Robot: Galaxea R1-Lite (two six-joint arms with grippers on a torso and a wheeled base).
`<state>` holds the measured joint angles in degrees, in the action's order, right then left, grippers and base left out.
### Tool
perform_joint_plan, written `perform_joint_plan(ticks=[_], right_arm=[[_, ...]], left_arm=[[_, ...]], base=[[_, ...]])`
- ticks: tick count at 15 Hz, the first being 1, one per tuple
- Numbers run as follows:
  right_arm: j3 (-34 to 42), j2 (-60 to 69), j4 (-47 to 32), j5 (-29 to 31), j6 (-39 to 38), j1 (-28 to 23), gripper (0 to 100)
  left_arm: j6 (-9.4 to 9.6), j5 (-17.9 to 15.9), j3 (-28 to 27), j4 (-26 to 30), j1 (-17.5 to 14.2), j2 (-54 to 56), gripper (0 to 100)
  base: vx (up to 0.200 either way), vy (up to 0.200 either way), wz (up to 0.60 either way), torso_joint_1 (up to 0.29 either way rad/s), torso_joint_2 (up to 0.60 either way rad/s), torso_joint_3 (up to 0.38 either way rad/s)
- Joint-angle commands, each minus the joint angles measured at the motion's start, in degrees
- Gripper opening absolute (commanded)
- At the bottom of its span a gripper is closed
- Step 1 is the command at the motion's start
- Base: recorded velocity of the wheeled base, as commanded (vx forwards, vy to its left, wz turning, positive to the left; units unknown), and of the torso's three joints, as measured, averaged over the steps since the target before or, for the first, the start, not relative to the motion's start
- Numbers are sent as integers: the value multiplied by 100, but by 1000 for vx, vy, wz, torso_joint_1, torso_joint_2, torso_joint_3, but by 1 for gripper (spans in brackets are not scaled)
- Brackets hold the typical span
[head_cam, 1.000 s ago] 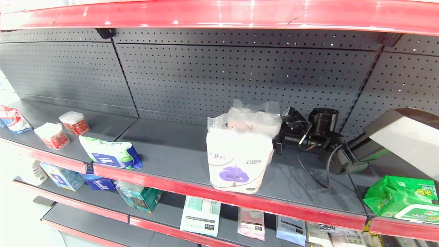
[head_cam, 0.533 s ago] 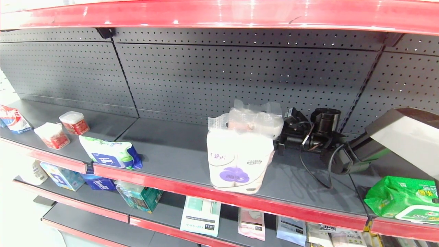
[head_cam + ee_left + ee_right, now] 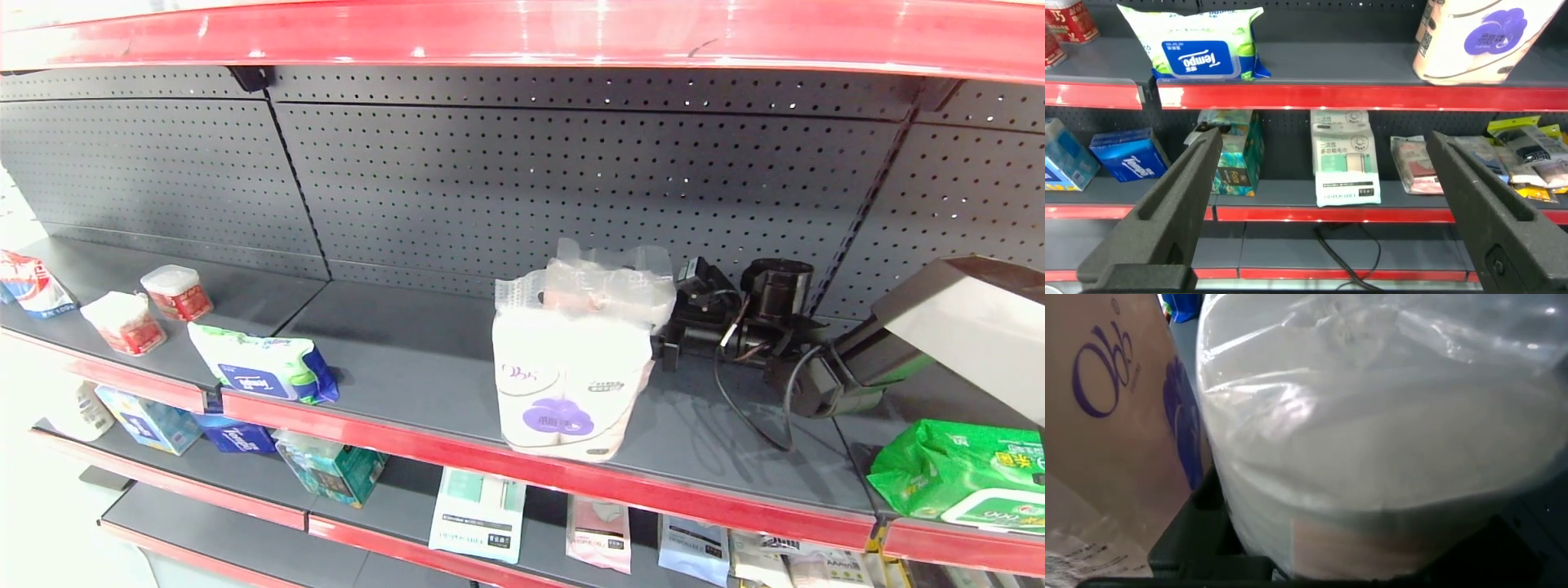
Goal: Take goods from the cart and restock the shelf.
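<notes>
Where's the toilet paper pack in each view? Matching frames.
Head view: toilet paper pack stands mid-frame at the shelf front edge.
Left wrist view: pack on the same shelf, along from the wipes pack.
Right wrist view: pack very close to the camera.
Landmark: blue-and-green wipes pack, head and left wrist views.

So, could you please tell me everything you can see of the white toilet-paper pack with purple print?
The white toilet-paper pack with purple print stands upright near the front edge of the dark grey middle shelf, its rolls sealed in clear crinkled plastic film that bunches on top. The black right claw sits close behind its upper right side; contact cannot be judged.
</notes>
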<state>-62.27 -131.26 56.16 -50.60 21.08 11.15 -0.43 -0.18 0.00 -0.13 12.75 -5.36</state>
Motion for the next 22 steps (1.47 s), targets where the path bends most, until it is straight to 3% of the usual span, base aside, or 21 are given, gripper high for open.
perform_joint_plan(ticks=[1,3,4,11,22], right_arm=[[31,39,-18,-2,2,-17,0],[31,56,-18,24,-7,-17,0],[22,56,-18,33,-7,-17,100],[189,373,-26,33,-25,-61,100],[1516,1542,-105,15,-16,-755,100]], left_arm=[[-1,1,0,-4,-1,-9,100],[-1,1,0,-4,-1,-9,100],[-1,1,0,-4,-1,-9,100],[-1,1,0,-4,-1,-9,100],[-1,1,0,-4,-1,-9,100]], base=[[0,0,0,0,0,0],[0,0,0,0,0,0],[0,0,0,0,0,0],[0,0,0,0,0,0],[0,0,0,0,0,0]])
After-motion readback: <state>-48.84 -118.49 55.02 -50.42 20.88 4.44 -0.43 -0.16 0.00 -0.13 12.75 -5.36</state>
